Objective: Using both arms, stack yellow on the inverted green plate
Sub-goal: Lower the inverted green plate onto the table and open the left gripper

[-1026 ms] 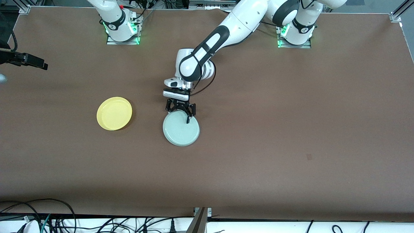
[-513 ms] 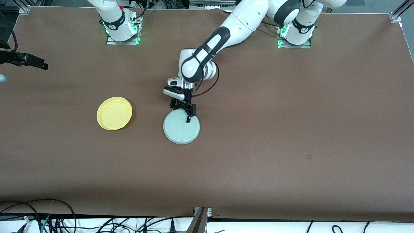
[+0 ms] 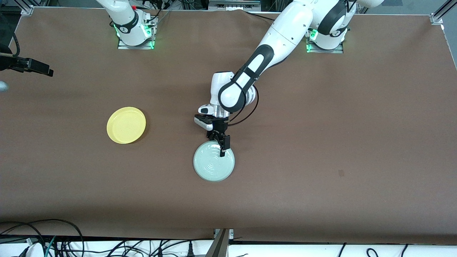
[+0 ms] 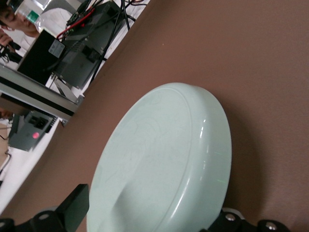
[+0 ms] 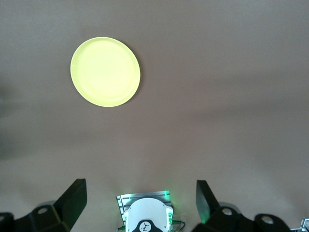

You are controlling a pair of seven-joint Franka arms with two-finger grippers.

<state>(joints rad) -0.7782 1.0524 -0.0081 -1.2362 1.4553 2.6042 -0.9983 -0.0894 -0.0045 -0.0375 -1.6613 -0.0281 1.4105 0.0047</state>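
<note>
The pale green plate (image 3: pixel 214 165) has its rim between the fingers of my left gripper (image 3: pixel 222 146), which is open. The plate lies on the middle of the table, its ringed face toward the front camera. In the left wrist view the green plate (image 4: pixel 164 154) fills the space between the left gripper's (image 4: pixel 149 212) fingers. The yellow plate (image 3: pixel 126 125) lies rim up on the table toward the right arm's end. My right gripper (image 5: pixel 140 186) is open and empty, high over the table, and the yellow plate (image 5: pixel 105 71) shows far below it. The right arm waits.
The brown table (image 3: pixel 321 142) holds only the two plates. A black fixture (image 3: pixel 30 66) juts in at the right arm's end. Cables (image 3: pixel 64 242) lie along the edge nearest the front camera. The right arm's base (image 5: pixel 145 215) shows in the right wrist view.
My left gripper has moved the green plate nearer to the front camera and toward the left arm's end, turning it so its ringed face shows. The yellow plate and right arm have not moved.
</note>
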